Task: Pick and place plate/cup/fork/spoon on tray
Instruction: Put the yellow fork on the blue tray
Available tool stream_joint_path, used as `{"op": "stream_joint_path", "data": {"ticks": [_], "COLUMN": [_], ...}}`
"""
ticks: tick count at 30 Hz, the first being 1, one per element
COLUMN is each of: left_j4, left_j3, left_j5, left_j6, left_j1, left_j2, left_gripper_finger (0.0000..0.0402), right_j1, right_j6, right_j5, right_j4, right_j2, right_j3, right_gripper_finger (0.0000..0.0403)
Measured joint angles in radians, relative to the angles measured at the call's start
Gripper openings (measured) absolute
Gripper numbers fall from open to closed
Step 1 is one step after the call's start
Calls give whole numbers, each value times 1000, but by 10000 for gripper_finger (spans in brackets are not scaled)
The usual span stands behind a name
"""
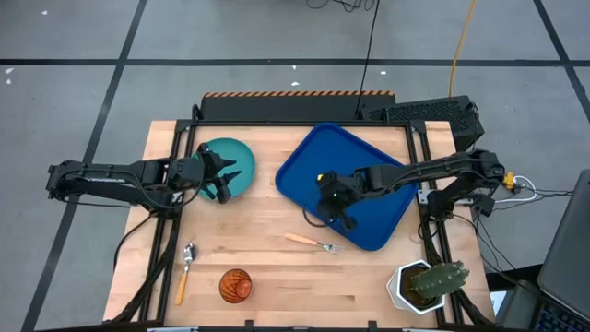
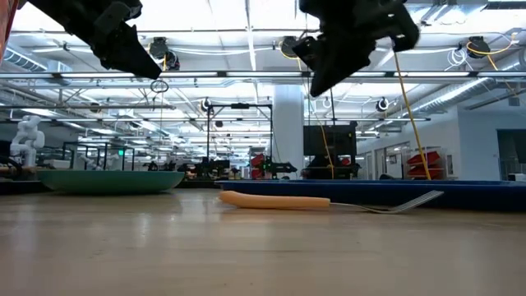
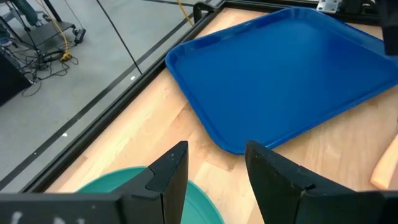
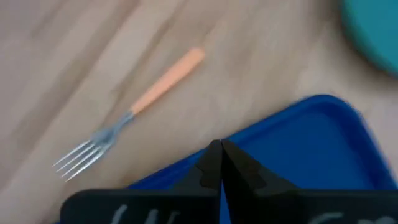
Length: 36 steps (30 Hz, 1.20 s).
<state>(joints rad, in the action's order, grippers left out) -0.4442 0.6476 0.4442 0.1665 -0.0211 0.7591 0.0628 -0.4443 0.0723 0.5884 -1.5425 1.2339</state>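
The teal plate [image 1: 226, 166] lies flat on the table's far left. My left gripper [image 1: 221, 180] hovers open above the plate's right part [image 3: 124, 193], well clear of it in the low view [image 2: 123, 41]. The blue tray [image 1: 355, 184] lies on the table's far right. My right gripper [image 1: 336, 198] is shut and empty above the tray's near left edge [image 4: 298, 143]. The fork [image 1: 312, 243] lies on the wood just near of the tray and also shows in the right wrist view [image 4: 137, 112]. The spoon [image 1: 184, 272] and the amber cup [image 1: 235, 285] stand by the near edge.
A white pot with a cactus [image 1: 429, 284] stands at the near right corner. Bare wood [image 1: 267, 217] lies between the plate, the tray and the fork. Black frame rails run along the table's left and right sides.
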Motion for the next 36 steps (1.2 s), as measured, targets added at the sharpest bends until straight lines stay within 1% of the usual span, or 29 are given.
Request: {"op": "stream_joint_path", "data": {"ticks": [3, 6, 8, 14, 16, 18, 20, 22, 26, 32, 36], "left_j4": [0, 0, 0, 0, 0, 0, 0, 3, 17, 27, 29], "left_j3": [0, 0, 0, 0, 0, 0, 0, 0, 0, 0, 0], "left_j5": [0, 0, 0, 0, -1, -1, -1, -1, -1, -6, -7], "left_j6": [0, 0, 0, -1, -1, -1, -1, 1, 20, 42, 57], "left_j1": [0, 0, 0, 0, 0, 0, 0, 0, 2, 8, 10], "left_j2": [0, 0, 0, 0, 0, 0, 0, 0, 0, 0, 0], "left_gripper_finger": [163, 163, 163, 163, 163, 163, 163, 163, 163, 163, 163], "right_j1": [5, 14, 26, 65, 88, 112, 132, 153, 187, 208, 215], "right_j6": [85, 196, 304, 649, 737, 811, 852, 858, 849, 820, 788], "right_j5": [17, 115, 141, 111, 112, 102, 72, 50, 5, -2, -57], "right_j4": [-91, -198, -260, -357, -405, -424, -468, -459, -500, -510, -520], "right_j2": [0, -1, -1, -19, -26, -38, -66, -87, -155, -251, -281], "right_j3": [-23, -70, -105, -220, -247, -274, -277, -278, -262, -232, -228], "right_gripper_finger": [2, 25, 55, 171, 199, 214, 219, 217, 199, 170, 153]}}
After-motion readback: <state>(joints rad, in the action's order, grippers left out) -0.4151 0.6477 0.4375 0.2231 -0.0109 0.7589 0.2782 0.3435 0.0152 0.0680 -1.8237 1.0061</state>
